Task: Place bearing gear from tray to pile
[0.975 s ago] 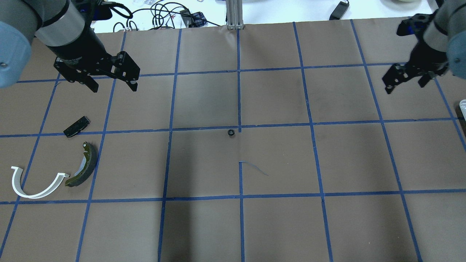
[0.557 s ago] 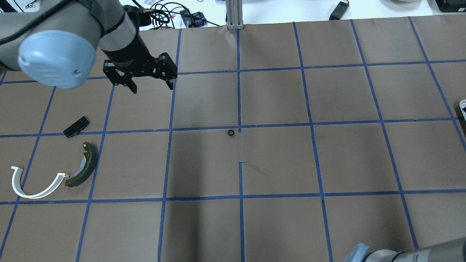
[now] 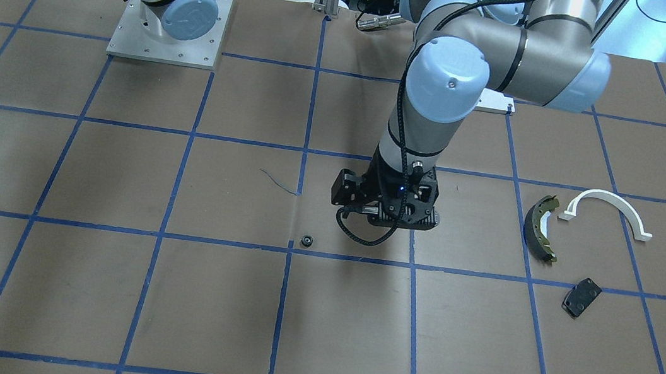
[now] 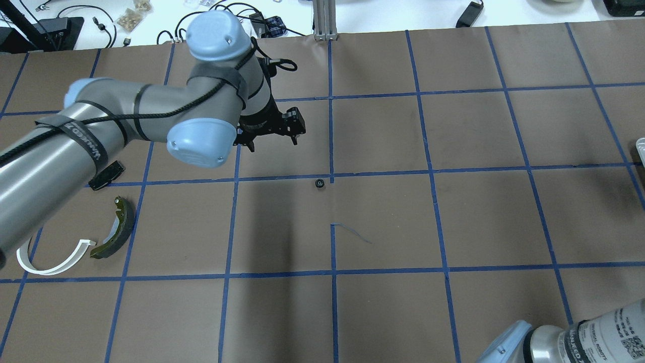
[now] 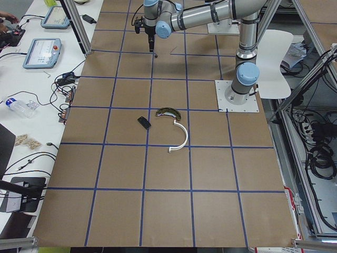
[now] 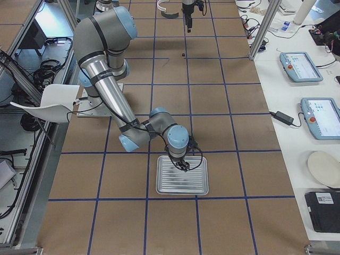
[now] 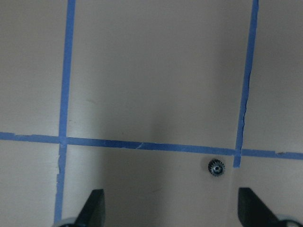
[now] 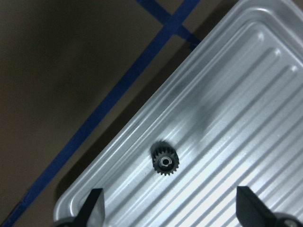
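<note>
A small black bearing gear (image 8: 165, 161) lies on the ribbed silver tray (image 8: 246, 118) near its corner. My right gripper (image 8: 169, 213) hangs open just above it, over the tray (image 6: 182, 175). A second small gear (image 4: 319, 183) lies on the table at a tape crossing, also in the left wrist view (image 7: 217, 167). My left gripper (image 4: 272, 142) is open and empty, above the table to the left of and beyond that gear. The pile sits at the left: a black plate (image 4: 106, 176), an olive brake shoe (image 4: 117, 229) and a white half-ring arc (image 4: 53, 262).
Brown paper with a blue tape grid covers the table (image 4: 453, 227). An aluminium post (image 4: 325, 20) and cables (image 4: 221, 20) stand at the far edge. The tray's rim (image 4: 640, 148) shows at the right edge. My right arm's elbow (image 4: 509, 348) is at the bottom right.
My left arm has swung right from above the pile toward the table's centre. My right arm has left the upper right; its elbow now shows at the bottom right.
</note>
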